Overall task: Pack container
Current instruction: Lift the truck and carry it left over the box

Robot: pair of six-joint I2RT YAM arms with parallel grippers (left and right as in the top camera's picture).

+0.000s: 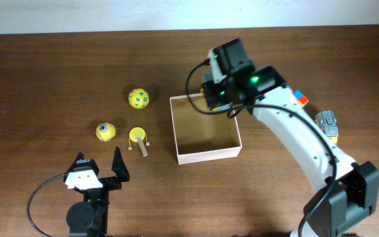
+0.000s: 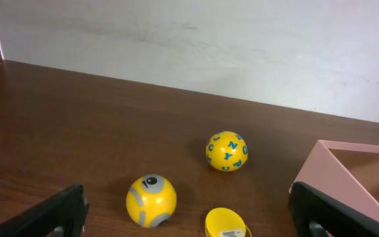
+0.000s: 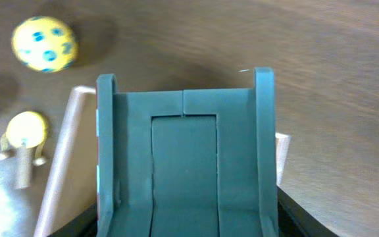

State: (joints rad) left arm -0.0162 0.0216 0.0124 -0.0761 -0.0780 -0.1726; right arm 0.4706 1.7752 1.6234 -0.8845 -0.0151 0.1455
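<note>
Container (image 1: 206, 157) sits mid-table, open side up; the part of its floor that shows is bare. My right gripper (image 1: 219, 99) hangs over the 12-to-1 o'clock rim. Its jaws are about half closed around a teal piece (image 3: 184, 171) with raised side rails. The piece fills the gap between the fingers, so I read it as gripped. Left gripper (image 1: 101, 174) is at 8 o'clock of the container, well apart, jaws spread wide, holding nothing.

Risks, my judgement:
- **Bad drop:** in the right wrist view the teal piece straddles the far wall, with its front end over bare table (image 1: 58, 66) rather than box floor. Let go here and it likely lands on the rim, then tips out toward 12 o'clock or hangs on the wall.
- **Pressing down:** lowering from here would push the piece onto the cardboard edge and crush or shove the light box.
- **Blind spot:** the piece hides that rim from the wrist camera, so I can't judge clearance.
- **Loose toys:** lettered ball (image 1: 138, 98), eyed ball (image 1: 106, 131) and mallet toy (image 1: 139, 137) lie at 9 to 10 o'clock of the box. The balls will roll if a shoved box or the left fingers clip them.
</note>
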